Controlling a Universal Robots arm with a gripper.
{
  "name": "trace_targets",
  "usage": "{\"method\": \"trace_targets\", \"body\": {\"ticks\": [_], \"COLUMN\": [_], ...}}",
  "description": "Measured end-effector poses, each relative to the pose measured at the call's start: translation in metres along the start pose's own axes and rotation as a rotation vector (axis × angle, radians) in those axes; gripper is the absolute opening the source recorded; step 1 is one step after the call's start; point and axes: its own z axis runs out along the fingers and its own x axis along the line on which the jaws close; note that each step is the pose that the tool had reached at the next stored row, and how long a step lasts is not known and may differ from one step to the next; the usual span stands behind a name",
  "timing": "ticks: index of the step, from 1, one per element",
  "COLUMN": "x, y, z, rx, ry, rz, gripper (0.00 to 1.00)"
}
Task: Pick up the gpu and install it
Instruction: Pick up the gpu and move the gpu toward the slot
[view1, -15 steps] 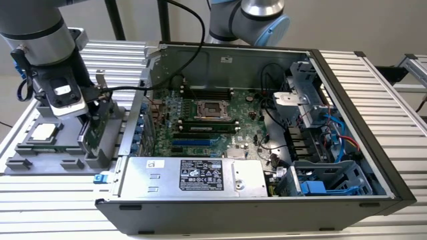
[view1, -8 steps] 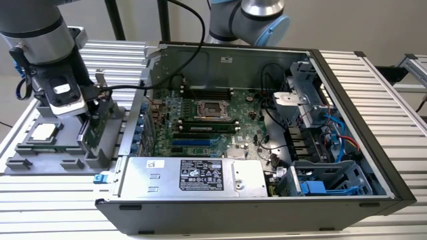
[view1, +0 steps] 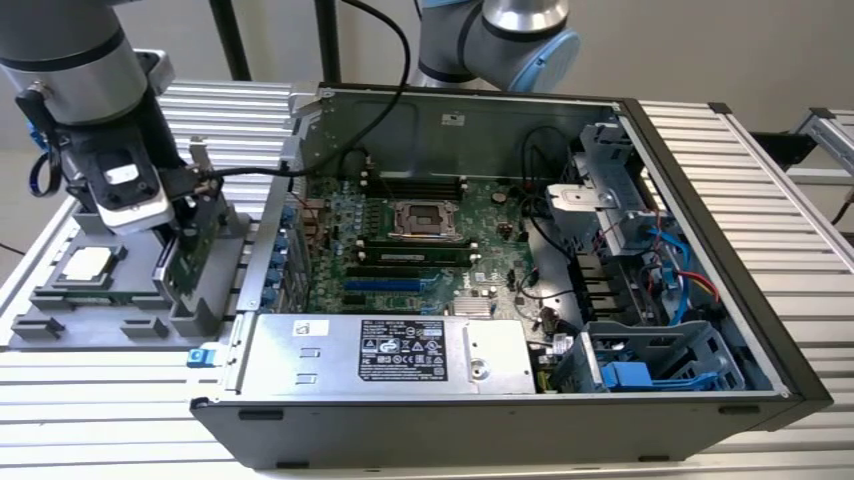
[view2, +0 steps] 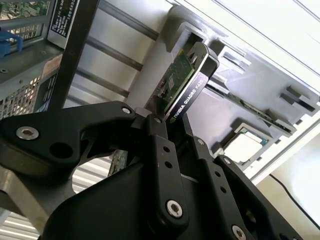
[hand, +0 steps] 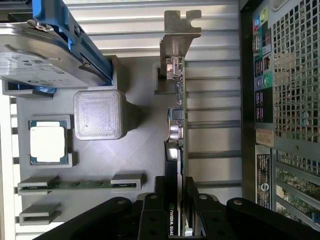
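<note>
The gpu (view1: 187, 255) stands on edge in a slot of the grey parts tray (view1: 80, 325), on the exterior view's left beside the open computer case. It is a green card with a black shroud (view2: 187, 92) and a silver bracket (hand: 179, 30) at one end. My gripper (view1: 171, 222) is down over it. In both wrist views the black fingers (hand: 161, 200) press against the two faces of the gpu (hand: 176, 125), so the gripper (hand: 176, 184) is shut on the card (view2: 172, 82). The card's lower edge still sits in the tray slot.
The open computer case (view1: 694, 250) shows its motherboard (view1: 400, 250) and a power supply (view1: 387, 355) at the front. The tray also carries a processor chip (hand: 47, 141), a RAM stick (hand: 80, 184) and a hard drive with blue rails (hand: 45, 45). Another arm (view1: 501, 35) stands behind the case.
</note>
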Motion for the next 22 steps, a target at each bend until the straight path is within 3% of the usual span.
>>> {"method": "trace_targets", "body": {"ticks": [22], "x": [0.0000], "y": [0.0003], "z": [-0.0075], "rx": [-0.0004], "ry": [0.0001], "rz": [0.000], "gripper": [0.00]}}
